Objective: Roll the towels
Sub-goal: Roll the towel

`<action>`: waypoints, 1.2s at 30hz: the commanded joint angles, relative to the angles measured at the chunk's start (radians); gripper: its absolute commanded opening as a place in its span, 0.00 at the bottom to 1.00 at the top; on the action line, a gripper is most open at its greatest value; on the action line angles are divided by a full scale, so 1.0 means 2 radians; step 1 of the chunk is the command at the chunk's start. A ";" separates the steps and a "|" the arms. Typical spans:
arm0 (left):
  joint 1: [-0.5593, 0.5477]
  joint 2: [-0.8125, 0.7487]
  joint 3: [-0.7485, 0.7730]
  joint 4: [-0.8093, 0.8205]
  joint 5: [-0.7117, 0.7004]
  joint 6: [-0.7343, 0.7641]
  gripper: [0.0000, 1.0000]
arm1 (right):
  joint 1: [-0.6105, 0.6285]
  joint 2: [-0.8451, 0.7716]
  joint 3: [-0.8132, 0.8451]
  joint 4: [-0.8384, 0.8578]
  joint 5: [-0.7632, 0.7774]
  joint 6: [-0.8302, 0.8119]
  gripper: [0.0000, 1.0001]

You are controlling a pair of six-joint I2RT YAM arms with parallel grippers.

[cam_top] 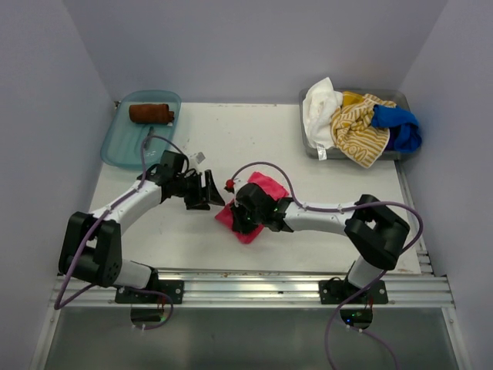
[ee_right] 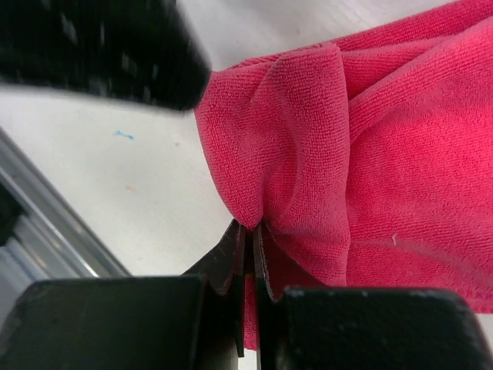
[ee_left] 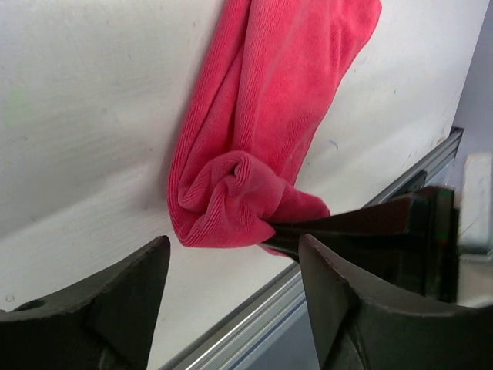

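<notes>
Plainly, little here can be read: a small white tag sits by the left arm's cable, and whatever is printed on it is too small for us to make out.

We see the right claw pressed together on a fold of the pink towel. In its own wrist view the two fingers of the right claw meet with only a thin layer of the pink towel between them, pinched at the cloth's edge. The rest of the cloth spreads away toward 2 o'clock in that view, bunched in soft ridges.

The left claw stands spread and holds nothing. In the left wrist view its fingertips frame a gap with bare table in it, and the rolled end of the pink towel lies just beyond them at 12 o'clock, not touching. A dark finger of the right claw reaches in from 3 o'clock and grips that rolled end.

From above, the pink towel lies on the white table a little toward 6 o'clock of centre, between the two claws. At 10 o'clock a rolled brown towel rests in a teal tray. At 2 o'clock a grey bin holds a white towel, a striped towel and a blue towel, heaped loosely and hanging over its rim.
</notes>
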 commanded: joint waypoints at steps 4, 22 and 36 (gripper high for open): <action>0.000 -0.031 -0.047 0.029 0.032 -0.020 0.81 | -0.025 -0.023 -0.005 0.058 -0.105 0.043 0.00; -0.029 0.060 -0.079 0.127 0.008 -0.082 0.40 | -0.038 -0.022 -0.010 0.039 -0.110 0.032 0.07; -0.030 0.047 -0.071 0.083 -0.020 -0.102 0.00 | 0.037 -0.066 0.015 -0.071 0.039 -0.036 0.50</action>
